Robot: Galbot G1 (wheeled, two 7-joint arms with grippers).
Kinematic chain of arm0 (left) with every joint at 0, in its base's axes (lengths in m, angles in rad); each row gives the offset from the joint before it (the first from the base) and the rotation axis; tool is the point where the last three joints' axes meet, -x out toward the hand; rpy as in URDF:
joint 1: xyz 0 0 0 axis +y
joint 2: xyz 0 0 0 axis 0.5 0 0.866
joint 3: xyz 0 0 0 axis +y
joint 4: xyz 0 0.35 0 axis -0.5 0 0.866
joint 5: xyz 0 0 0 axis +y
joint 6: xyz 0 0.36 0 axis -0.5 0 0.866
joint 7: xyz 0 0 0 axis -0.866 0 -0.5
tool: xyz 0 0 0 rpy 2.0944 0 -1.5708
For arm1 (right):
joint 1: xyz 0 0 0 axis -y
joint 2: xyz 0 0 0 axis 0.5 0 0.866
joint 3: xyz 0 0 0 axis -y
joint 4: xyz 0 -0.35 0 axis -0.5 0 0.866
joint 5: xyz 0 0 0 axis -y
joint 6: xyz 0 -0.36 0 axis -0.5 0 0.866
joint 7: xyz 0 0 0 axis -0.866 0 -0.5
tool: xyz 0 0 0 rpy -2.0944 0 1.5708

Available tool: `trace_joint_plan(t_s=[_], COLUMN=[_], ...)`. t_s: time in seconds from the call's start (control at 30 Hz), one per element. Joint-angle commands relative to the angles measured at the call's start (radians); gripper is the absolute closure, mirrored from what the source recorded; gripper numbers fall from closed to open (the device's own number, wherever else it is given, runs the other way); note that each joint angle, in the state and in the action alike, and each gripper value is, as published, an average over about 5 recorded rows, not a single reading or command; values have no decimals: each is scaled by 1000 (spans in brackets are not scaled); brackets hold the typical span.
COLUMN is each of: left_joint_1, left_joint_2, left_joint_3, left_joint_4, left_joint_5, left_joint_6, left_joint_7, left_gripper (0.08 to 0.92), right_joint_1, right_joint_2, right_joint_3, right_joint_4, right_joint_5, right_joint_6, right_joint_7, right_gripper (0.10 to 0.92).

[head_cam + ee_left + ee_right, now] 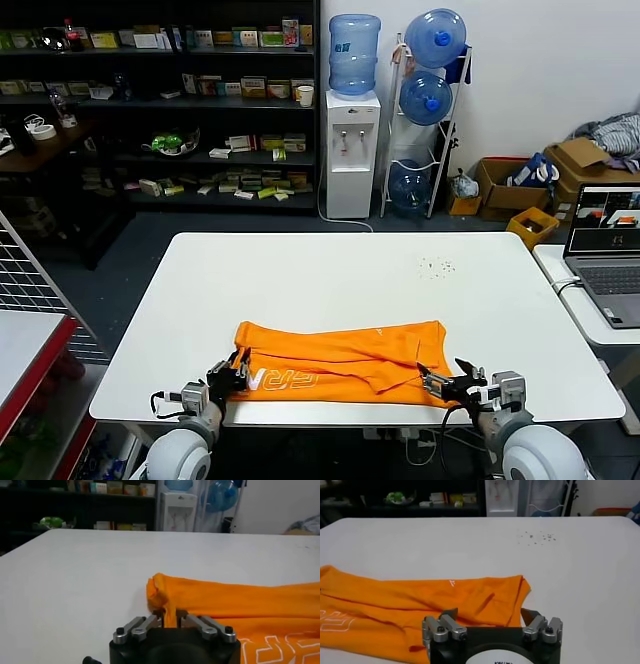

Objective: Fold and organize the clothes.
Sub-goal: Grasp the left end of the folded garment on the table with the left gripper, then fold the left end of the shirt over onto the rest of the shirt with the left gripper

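The bright orange T-shirt (pixel 340 360) lies folded into a long band near the white table's front edge (pixel 330 270), with white lettering showing at its left end. My left gripper (pixel 236 375) sits at that left end. In the left wrist view it (pixel 170 616) is closing on a raised fold of the T-shirt (pixel 225 600), which bunches up just beyond the fingertips. My right gripper (pixel 440 385) is at the shirt's right front corner. In the right wrist view it (pixel 490 614) stands open over the T-shirt (pixel 420 600), one finger on each side of the corner.
A laptop (pixel 610 250) sits on a side table at the right. A wire rack (pixel 30 280) stands at the left. Behind the table are shelves, a water dispenser (pixel 352 150) and cardboard boxes. Small dark specks (pixel 436 266) dot the table's far right.
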Motion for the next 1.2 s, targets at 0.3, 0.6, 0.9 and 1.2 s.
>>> trace_joint_plan(t_s=[0.3,0.6,0.9,1.2], left_joint_1=[14,76,98,194], left_joint_2=[118,368,550,479], left_joint_3=[-15,-198,-349,-368], left_joint_4=[-182,-145,83,-125], left_joint_5=[-133,-243,-254,-193], left_joint_6=[106,101,26,29], left_joint_7=[-106,-76,-13,-54], left_gripper=[893,893,893,893], right_joint_1=[19,40,42,42], right_joint_2=[15,23,32,54], right_joint_3=[-16,-30,-39,-43], right_joint_4=[-9,-15,-17,-22], right_joint_5=[-6,-9,-18,-38], right_joint_6=[5,12,20,21], right_joint_7=[-1,-3,-7,-6], right_gripper=[203,203,203,203])
